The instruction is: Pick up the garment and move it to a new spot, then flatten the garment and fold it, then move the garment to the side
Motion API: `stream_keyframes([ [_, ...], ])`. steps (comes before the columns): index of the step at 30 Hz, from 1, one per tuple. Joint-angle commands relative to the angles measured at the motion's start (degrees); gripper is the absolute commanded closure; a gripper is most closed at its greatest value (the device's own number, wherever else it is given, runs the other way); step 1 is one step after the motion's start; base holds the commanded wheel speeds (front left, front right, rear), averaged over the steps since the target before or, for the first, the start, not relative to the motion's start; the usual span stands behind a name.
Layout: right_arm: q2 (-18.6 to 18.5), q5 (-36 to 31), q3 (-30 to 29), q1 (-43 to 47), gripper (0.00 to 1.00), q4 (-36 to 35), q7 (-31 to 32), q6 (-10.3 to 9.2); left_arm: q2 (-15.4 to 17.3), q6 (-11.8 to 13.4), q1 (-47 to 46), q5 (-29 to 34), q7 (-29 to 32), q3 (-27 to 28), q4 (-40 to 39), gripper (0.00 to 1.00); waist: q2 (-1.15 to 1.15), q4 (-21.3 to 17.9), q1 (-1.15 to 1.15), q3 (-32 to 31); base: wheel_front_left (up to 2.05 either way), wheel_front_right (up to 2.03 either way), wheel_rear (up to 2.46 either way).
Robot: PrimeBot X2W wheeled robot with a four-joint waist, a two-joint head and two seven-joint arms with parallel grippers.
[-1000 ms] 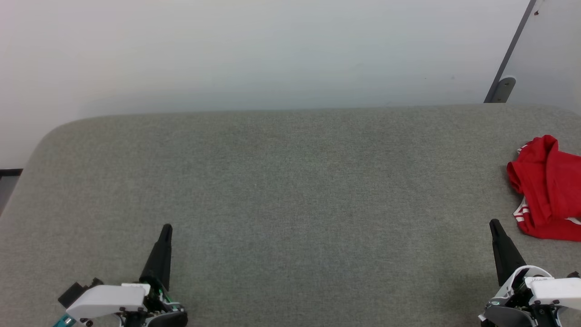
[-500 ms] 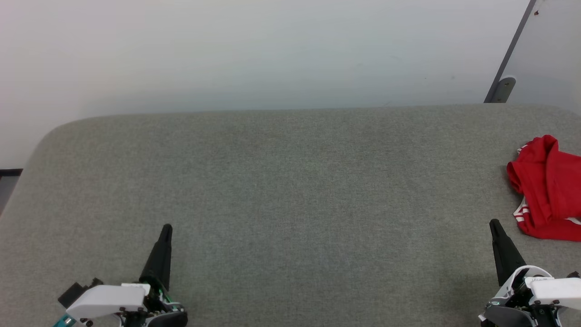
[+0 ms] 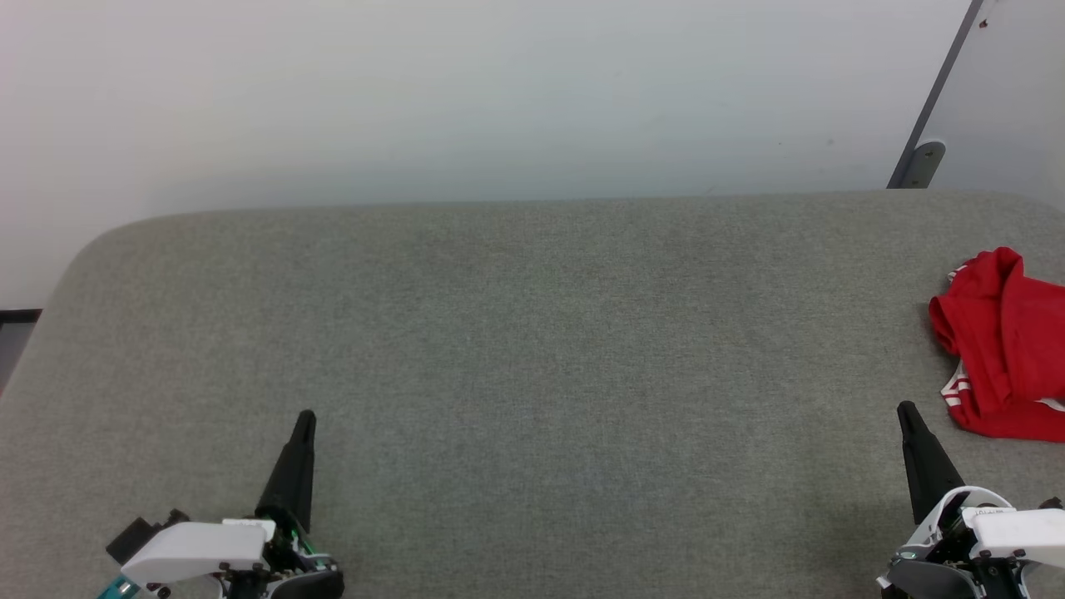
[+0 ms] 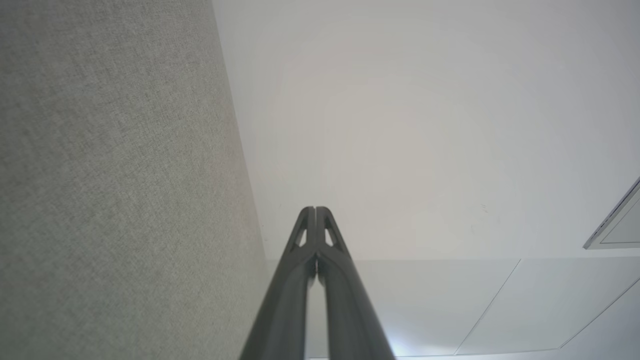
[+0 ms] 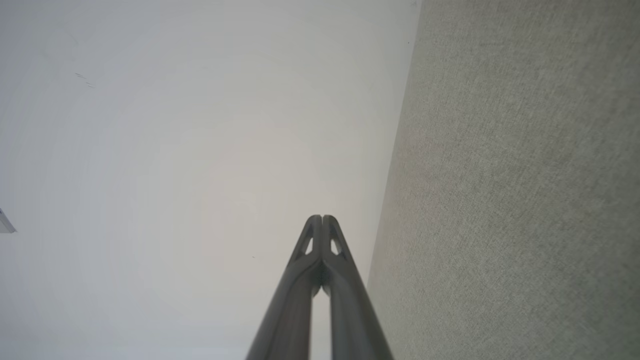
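Grey tabletop (image 3: 532, 333): garment (image 3: 1003, 349) near clenched right gripper (image 3: 906, 409), far from clenched left gripper (image 3: 306, 416).

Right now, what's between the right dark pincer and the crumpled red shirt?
The head view shows bare grey fabric surface between right gripper and red shirt.
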Motion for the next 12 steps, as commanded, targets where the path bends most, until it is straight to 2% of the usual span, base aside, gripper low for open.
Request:
stream_keyframes([
  [1, 0.15, 0.26, 0.07, -0.1, 1.0, -0.18, 0.11, -0.08, 0.04, -0.19, -0.56, -0.21, 0.1, 0.06, 0.03, 1.0, 0.0, 0.0, 0.0, 0.0, 0.0, 0.0, 0.0],
  [12, 0.15, 0.26, 0.07, -0.1, 1.0, -0.18, 0.11, -0.08, 0.04, -0.19, -0.56, -0.21, 0.09, 0.06, 0.04, 1.0, 0.0, 0.0, 0.0, 0.0, 0.0, 0.0, 0.0],
])
